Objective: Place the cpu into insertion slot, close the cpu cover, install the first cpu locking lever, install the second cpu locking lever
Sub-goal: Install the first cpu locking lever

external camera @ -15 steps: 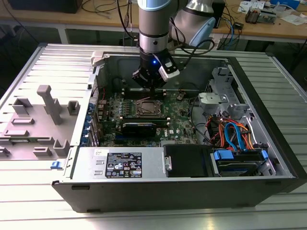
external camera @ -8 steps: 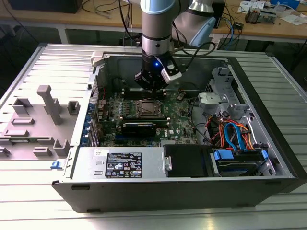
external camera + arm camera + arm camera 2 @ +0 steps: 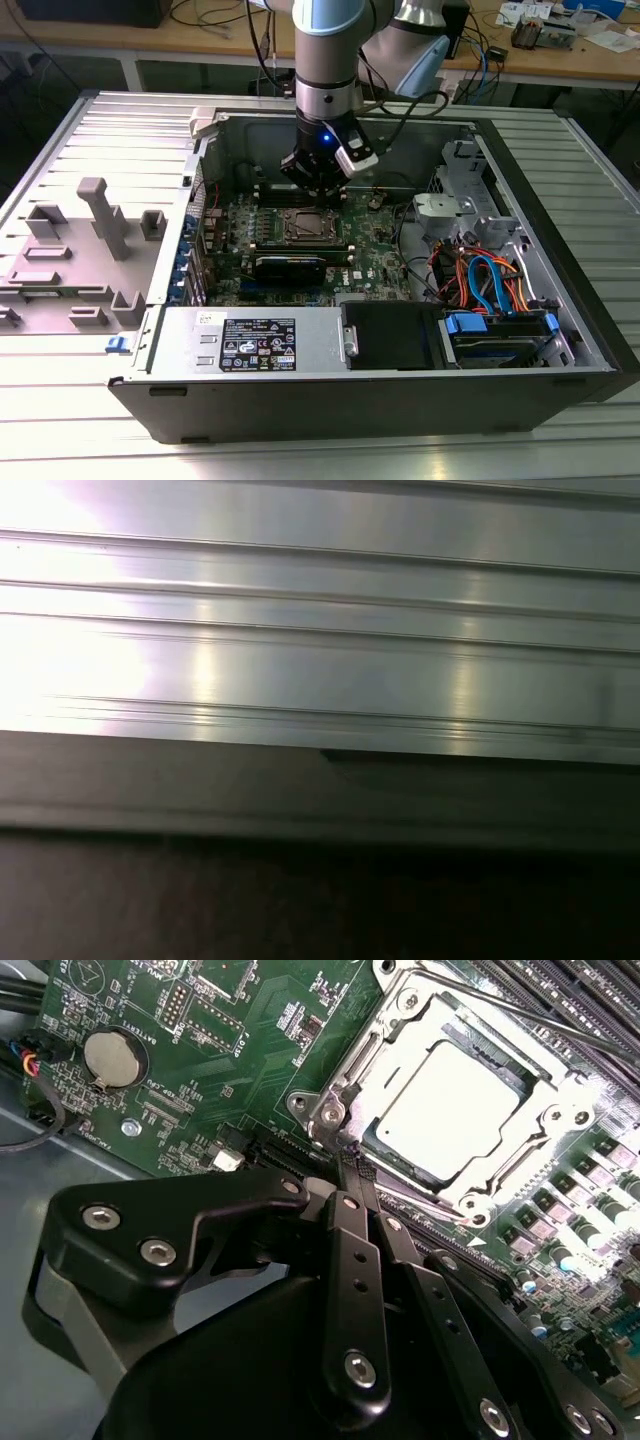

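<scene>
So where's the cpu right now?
The cpu lies seated in the slot, framed by the cover, just ahead of the gripper in the second wrist view. In the exterior view it sits mid-board by the gripper.

Robotics lab; cluttered workbenches (image 3: 570,58); opened computer case (image 3: 350,402).

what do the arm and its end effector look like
The arm is a silver-grey tube with pale blue joint caps, a small blue light at the wrist and a white block beside it. The end effector is matte black, built of linked bars with silver screws.
</scene>
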Robot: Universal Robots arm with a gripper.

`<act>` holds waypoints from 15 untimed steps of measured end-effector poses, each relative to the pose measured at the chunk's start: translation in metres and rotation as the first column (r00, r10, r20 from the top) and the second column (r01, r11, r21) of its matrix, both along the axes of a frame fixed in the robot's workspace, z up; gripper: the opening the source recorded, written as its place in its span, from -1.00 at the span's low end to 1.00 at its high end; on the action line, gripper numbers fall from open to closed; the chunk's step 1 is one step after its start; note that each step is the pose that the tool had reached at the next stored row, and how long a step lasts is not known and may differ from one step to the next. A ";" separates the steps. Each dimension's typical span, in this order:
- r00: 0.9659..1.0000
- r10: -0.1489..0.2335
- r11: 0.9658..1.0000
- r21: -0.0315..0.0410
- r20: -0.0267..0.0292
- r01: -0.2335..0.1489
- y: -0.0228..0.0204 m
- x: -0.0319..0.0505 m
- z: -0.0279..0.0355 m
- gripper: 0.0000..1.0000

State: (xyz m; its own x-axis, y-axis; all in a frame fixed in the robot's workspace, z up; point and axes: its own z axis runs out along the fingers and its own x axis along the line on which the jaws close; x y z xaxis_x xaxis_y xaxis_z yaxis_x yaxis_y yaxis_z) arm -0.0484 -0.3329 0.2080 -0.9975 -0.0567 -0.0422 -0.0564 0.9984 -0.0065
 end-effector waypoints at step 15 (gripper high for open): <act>1.000 0.000 1.000 0.000 0.000 0.000 0.0000 0.0000 -0.0019 -0.79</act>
